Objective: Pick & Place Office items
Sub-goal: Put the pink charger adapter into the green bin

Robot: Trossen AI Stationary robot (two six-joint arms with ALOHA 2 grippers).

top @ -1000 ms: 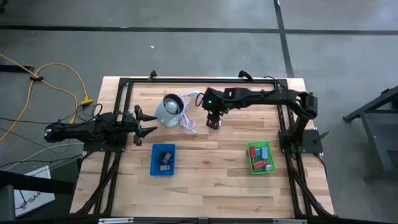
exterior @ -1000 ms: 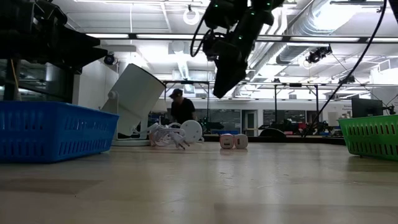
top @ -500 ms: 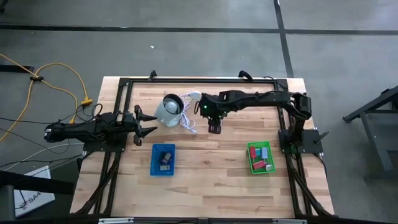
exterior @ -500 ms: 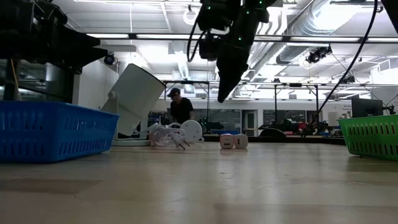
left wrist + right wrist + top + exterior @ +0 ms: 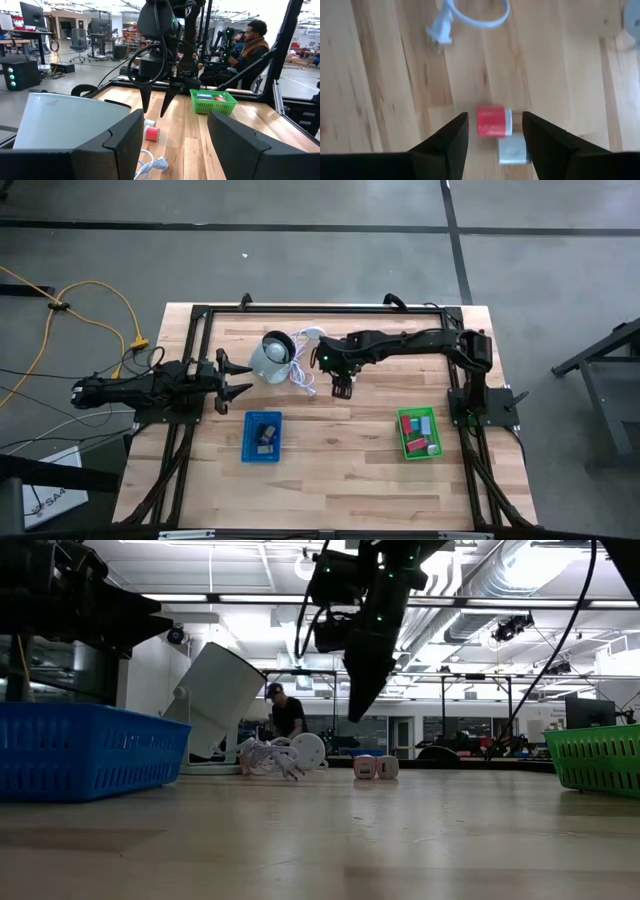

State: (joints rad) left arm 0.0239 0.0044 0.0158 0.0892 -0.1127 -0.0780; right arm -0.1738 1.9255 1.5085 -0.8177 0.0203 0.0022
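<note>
Butcher-block wooden bench (image 5: 330,440): right hand (image 5: 492,131) hovers open straddling the small red block (image 5: 493,121) near centre, lined up for a pick toward the green tray (image 5: 418,434) at 4 o'clock; left hand (image 5: 236,378) parked open at 9.

The left pincer (image 5: 175,142) is seen with its two dark fingers (image 5: 125,142) spread apart at the near edge, a tilted white round object (image 5: 65,120) just beside one of them. Farther along the wooden surface (image 5: 190,145), the right pincer (image 5: 157,107) hangs point-down with its fingers apart, above a small red block (image 5: 151,133) next to a white cord (image 5: 150,162). A green tray (image 5: 214,101) is set beyond it, and a seated person (image 5: 245,50) is visible in the room behind.
</note>
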